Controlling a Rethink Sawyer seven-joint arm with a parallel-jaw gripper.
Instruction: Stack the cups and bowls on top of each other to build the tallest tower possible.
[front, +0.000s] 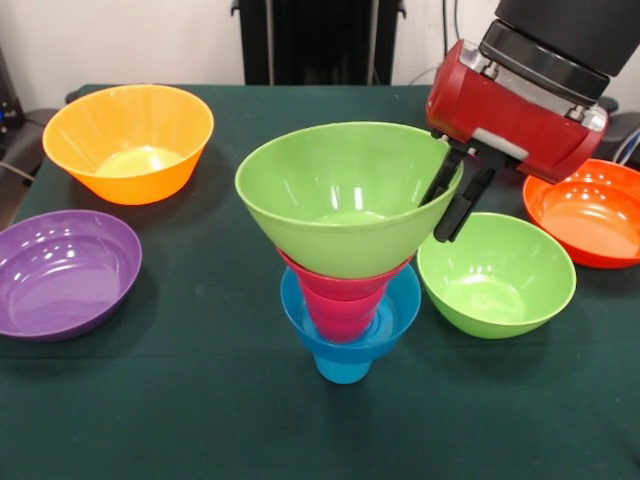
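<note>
The tower stands at the table's middle: a sky-blue cup (342, 367) at the base, a small blue bowl (398, 312) around it, and a red cup (340, 312) in that. A wider red rim (345, 282) shows above the cup; I cannot tell if it is the small red bowl. A lime green bowl (330, 195) sits upright on top. My gripper (453, 193) comes in from the upper right. It is shut on that bowl's right rim, one finger inside the wall and one outside.
A second lime green bowl (497, 277) stands just right of the tower, under the gripper. An orange bowl (590, 215) is at the far right, a yellow-orange bowl (128, 142) at the back left, and a purple bowl (65, 272) at the left. The pink bowl is out of view.
</note>
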